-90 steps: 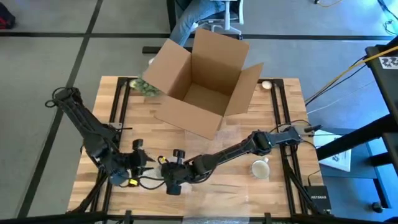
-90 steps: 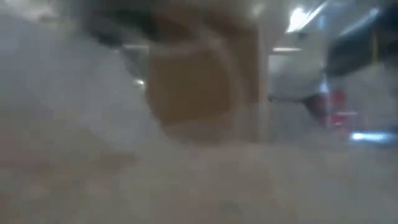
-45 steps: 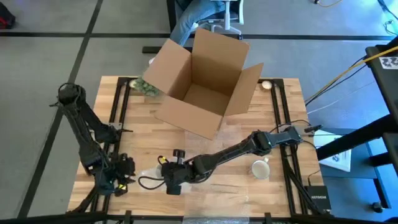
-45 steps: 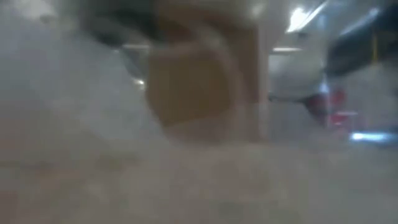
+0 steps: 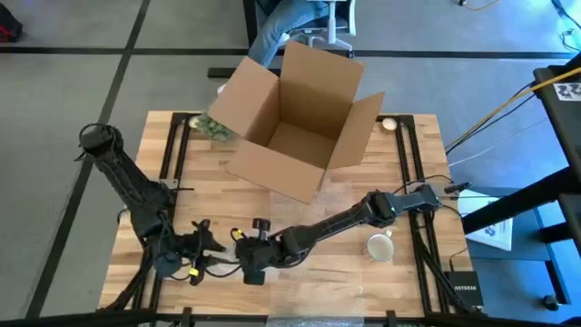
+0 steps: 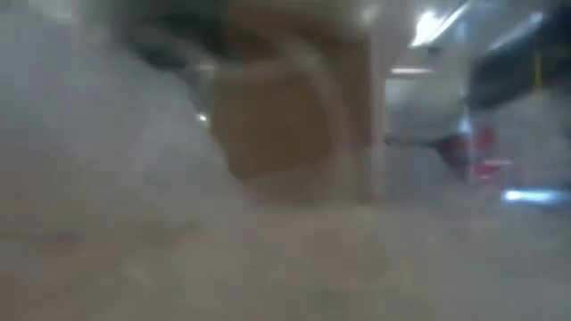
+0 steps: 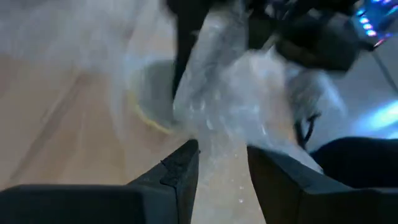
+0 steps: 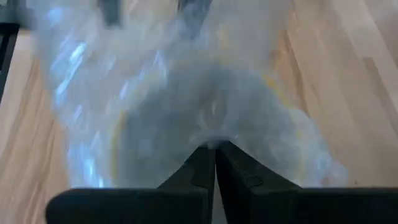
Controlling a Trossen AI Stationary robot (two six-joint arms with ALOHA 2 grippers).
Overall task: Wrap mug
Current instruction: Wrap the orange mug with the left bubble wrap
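Pinching clear bubble wrap [image 8: 205, 93], right tool [image 8: 215, 151]

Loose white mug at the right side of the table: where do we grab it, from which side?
Pinch the wall of the white mug opposite its handle, tool coming straight down: it looks upright, mouth open upward, handle toward the cardboard box.

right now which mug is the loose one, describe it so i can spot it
From the open cardboard box at the table's far middle, look toward the near right. A pale mug stands alone on the wood there, beside the right arm's forearm. Unlike the one between the grippers, it is bare, with no bubble wrap on it.
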